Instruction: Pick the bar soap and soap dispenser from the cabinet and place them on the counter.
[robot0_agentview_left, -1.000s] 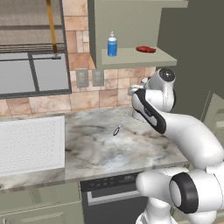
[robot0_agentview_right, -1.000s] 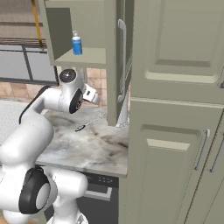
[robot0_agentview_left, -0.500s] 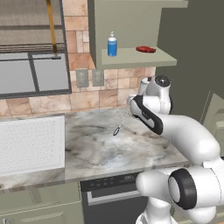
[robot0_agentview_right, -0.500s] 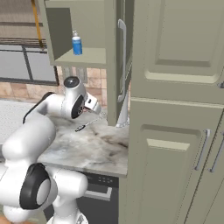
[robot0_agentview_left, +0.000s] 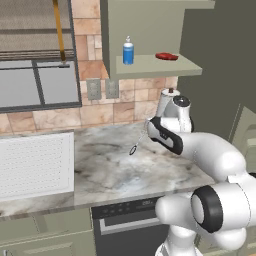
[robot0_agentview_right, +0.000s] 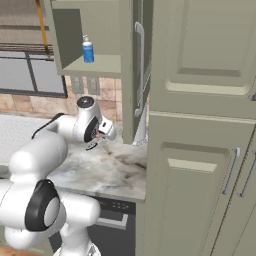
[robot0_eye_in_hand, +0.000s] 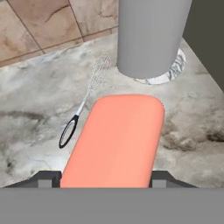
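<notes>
- Hovering low over the grey-beige, marble-veined stone counter (robot0_eye_in_hand: 35, 131), the two-finger gripper (robot0_eye_in_hand: 104, 180) is clamped on the coral-pink, flat, rounded-rectangle bar soap (robot0_eye_in_hand: 116, 140), which fills the space between the two dark finger tips.
- The bar soap is held flat side up and lengthwise, extending away from the hand; this pose is judged to suit laying it down on its broad face.
- Just beyond the soap's far end, a tall pale-grey paper-towel roll (robot0_eye_in_hand: 151, 35) is seen upright on its round marbled base; to the left of the soap a wire whisk with a black loop handle (robot0_eye_in_hand: 83, 105) lies on the stone.
- The bare stone beneath the soap, between whisk and roll, is judged the likely spot for release, chosen to avoid both.
- Well above the gripper, the small blue cylindrical soap dispenser with a white pump top (robot0_agentview_left: 128, 52) stands on the inner shelf of the open sage-green cabinet (robot0_agentview_left: 160, 65), beside a dark red flat oval disc (robot0_agentview_left: 166, 56).
- The first placement is judged nearly done; the dispenser is not yet fetched.
</notes>
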